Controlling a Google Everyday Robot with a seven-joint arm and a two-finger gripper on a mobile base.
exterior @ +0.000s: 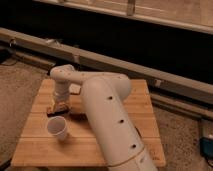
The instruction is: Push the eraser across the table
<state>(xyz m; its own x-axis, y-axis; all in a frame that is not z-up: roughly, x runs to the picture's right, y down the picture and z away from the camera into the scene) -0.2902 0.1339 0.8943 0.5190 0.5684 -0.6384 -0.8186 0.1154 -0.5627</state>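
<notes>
Gripper (59, 107) sits low against what's probably the eraser (53, 111), beside the white cup (57, 128), angled for shoving it across the table (142, 107).

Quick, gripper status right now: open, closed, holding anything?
Gripper: down at the table surface near the left side, just behind the white cup; open or closed cannot be told, and no held object is visible.

One high camera behind the arm (107, 120) (close) overlooks the table (142, 107).
</notes>
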